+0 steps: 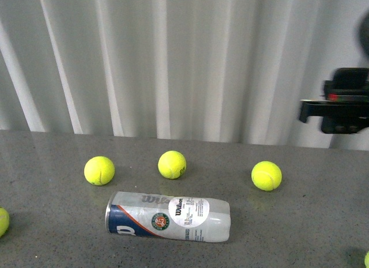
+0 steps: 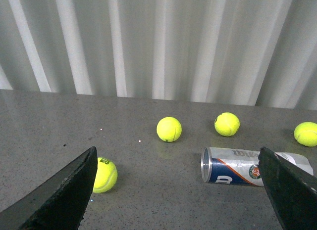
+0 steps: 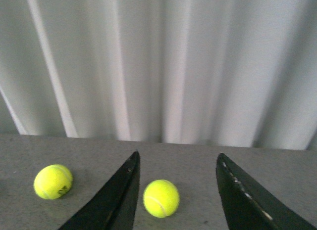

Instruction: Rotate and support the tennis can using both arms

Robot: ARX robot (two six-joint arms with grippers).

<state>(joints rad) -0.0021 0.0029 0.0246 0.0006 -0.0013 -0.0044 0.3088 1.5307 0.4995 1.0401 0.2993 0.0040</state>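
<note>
The tennis can [image 1: 167, 217] lies on its side on the grey table, metal-rimmed open end to the left, Wilson label and round green logo facing up. In the left wrist view the can [image 2: 245, 166] lies ahead, partly behind one finger [image 2: 290, 190]. My left gripper [image 2: 177, 153] is open and empty, above the table and apart from the can. My right gripper [image 3: 178, 155] is open and empty; the can is out of its view. A black part of the right arm [image 1: 340, 101] hangs high at the right edge of the front view.
Three yellow tennis balls [image 1: 99, 170] [image 1: 172, 164] [image 1: 266, 176] lie in a row behind the can. Another ball [image 1: 2, 222] sits at the left edge. A ball [image 3: 161, 198] lies between the right fingers' line of sight. A white curtain [image 1: 184, 60] backs the table.
</note>
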